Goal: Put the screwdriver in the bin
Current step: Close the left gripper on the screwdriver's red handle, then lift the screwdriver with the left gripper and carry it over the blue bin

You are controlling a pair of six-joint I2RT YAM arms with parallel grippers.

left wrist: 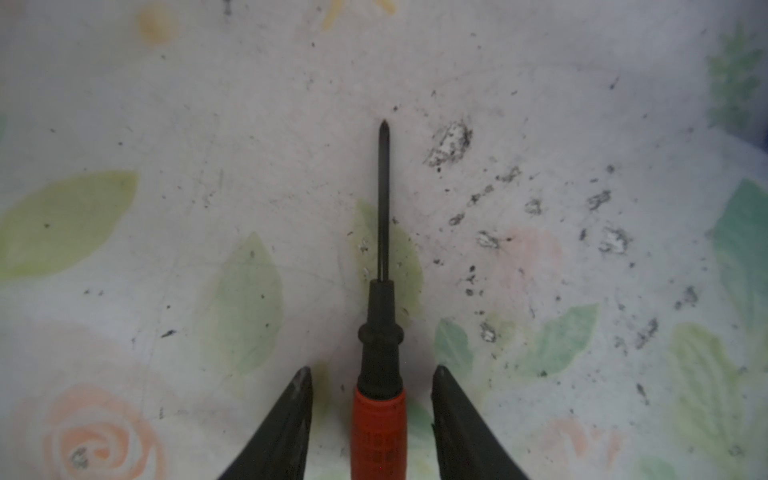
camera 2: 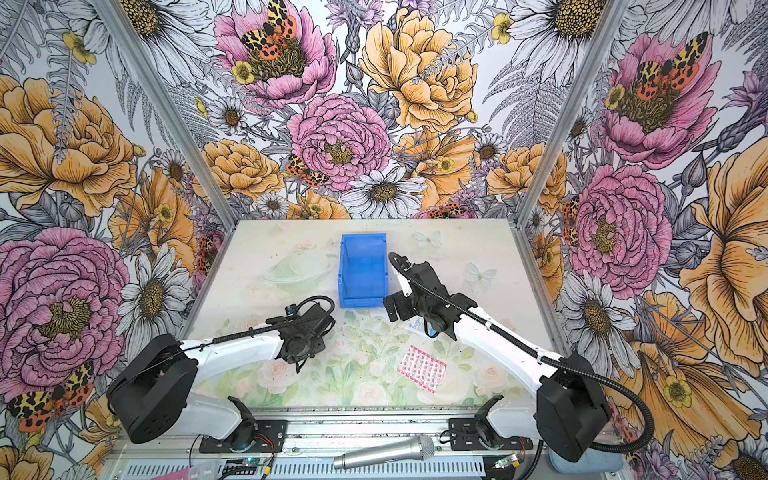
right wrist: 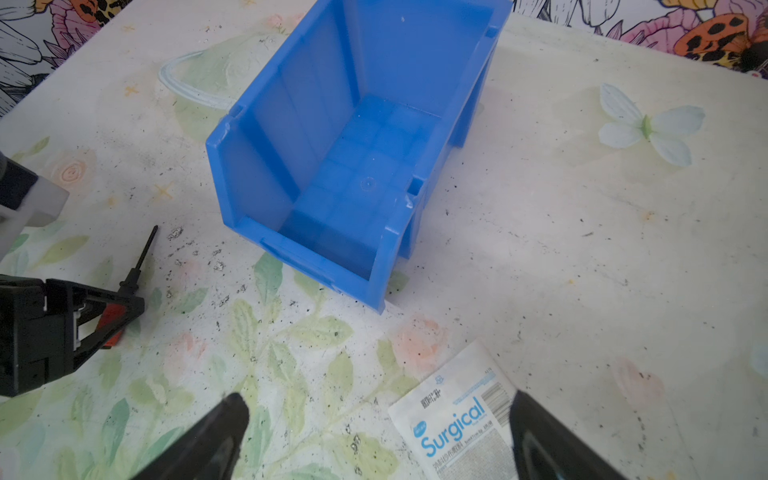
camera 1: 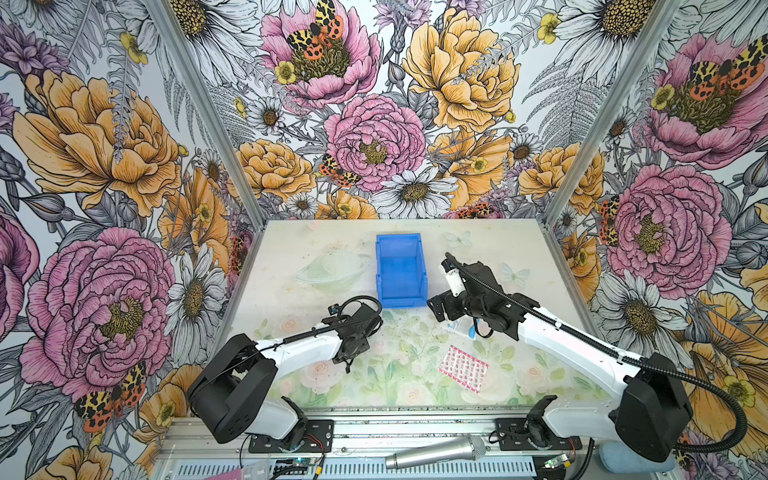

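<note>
The screwdriver [left wrist: 379, 432] has a red handle and a thin black shaft, and it lies flat on the floral table. My left gripper [left wrist: 374, 369] is open and straddles the handle, with a gap showing on each side. The right wrist view shows that gripper [right wrist: 120, 316] low over the screwdriver [right wrist: 143, 253], to the side of the blue bin's [right wrist: 249, 166] lowered front end. The bin [camera 1: 380, 266] holds nothing. In both top views the left wrist [camera 1: 353, 336] hides the screwdriver. My right gripper [right wrist: 378, 399] is open and hovers beside the bin's front corner [camera 1: 436, 307].
A white "Surgical" packet [right wrist: 453, 424] lies under the right gripper. A pink patterned packet [camera 1: 463, 368] lies nearer the front of the table. A silver microphone [camera 1: 434, 453] rests on the front rail. Floral walls enclose the table on three sides.
</note>
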